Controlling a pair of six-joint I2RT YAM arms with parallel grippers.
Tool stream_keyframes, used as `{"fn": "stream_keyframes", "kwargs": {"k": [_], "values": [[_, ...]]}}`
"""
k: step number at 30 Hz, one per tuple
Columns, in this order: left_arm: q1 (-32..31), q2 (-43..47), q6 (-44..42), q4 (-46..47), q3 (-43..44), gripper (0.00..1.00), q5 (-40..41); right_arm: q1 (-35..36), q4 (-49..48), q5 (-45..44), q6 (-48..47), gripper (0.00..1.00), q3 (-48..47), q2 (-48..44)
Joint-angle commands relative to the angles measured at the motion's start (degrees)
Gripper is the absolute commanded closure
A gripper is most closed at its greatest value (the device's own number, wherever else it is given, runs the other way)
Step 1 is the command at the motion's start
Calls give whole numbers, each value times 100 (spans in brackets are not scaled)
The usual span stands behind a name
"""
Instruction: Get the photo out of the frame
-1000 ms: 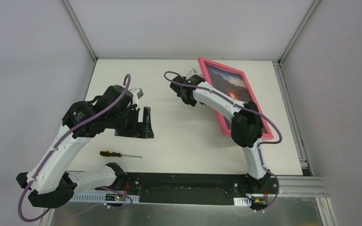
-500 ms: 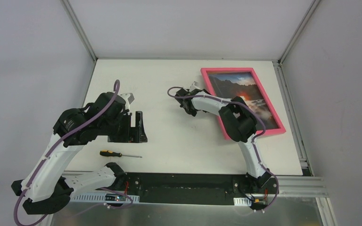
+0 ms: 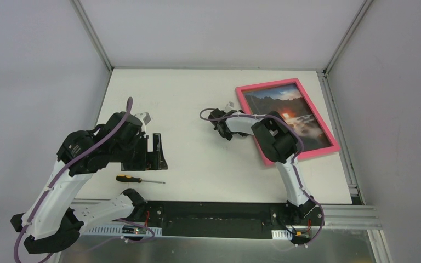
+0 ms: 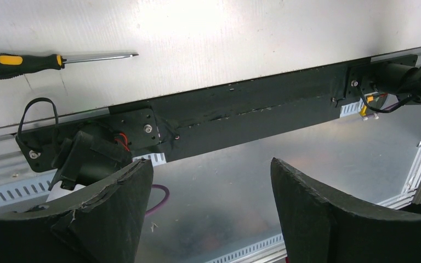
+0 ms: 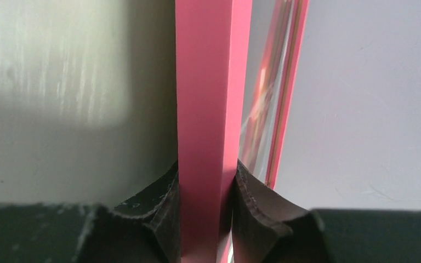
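Observation:
The pink frame (image 3: pixel 268 85) lies face up and skewed at the back right of the table, with the photo (image 3: pixel 288 112) of dark rocks and an orange glow still inside it. My right gripper (image 5: pixel 205 170) is shut on the frame's pink edge (image 5: pixel 205 82), one pad on each face. In the top view that gripper (image 3: pixel 240 109) sits at the frame's left side, partly hidden by its own arm. My left gripper (image 3: pixel 156 150) hovers over the left part of the table. Its fingers (image 4: pixel 211 181) are open with nothing between them.
A yellow-and-black screwdriver (image 3: pixel 137 179) (image 4: pixel 22 59) lies near the table's front left edge. The black base rail (image 4: pixel 241 109) runs along that edge, with metal flooring below. Aluminium rails border the table (image 3: pixel 197 159) at the back and right.
The frame has come down from a tilt to lie face up. The right wrist drew nearer and lower with it. The left arm pulled back toward the near edge.

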State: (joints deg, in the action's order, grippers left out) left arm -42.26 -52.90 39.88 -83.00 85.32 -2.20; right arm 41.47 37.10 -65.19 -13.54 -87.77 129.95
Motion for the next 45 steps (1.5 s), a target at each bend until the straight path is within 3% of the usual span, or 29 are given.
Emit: {"fn": "stream_keyframes", "kwargs": {"k": [1,8,9,11,15,17,20,25,32,39,45], "values": [[47,34,125,-119,-25,20,185,52,420,1124,99,100,446,-352],[45,-24,125,130,-118,20,169,265,656,1396,625,100,879,-637],[43,-39,125,154,-116,20,160,281,747,1478,722,91,868,-660],[47,-52,125,188,-107,20,158,363,847,1724,837,62,877,-785],[44,-55,179,241,-140,20,122,429,1009,2188,980,23,893,-1152],[42,-61,227,280,-183,20,92,430,1156,2477,1061,11,867,-1302],[45,-71,286,343,-193,20,69,431,1210,3198,1069,2,908,-1716],[43,-63,440,452,-270,20,66,298,1438,4675,1237,1,862,-2337],[47,-6,711,647,-348,20,91,-600,878,6098,1966,4,1408,-3032],[42,21,971,702,-366,19,34,-1166,691,6663,1830,20,1741,-2934],[47,63,1201,741,-409,19,77,-1317,370,6462,1664,42,2107,-2826]]}}
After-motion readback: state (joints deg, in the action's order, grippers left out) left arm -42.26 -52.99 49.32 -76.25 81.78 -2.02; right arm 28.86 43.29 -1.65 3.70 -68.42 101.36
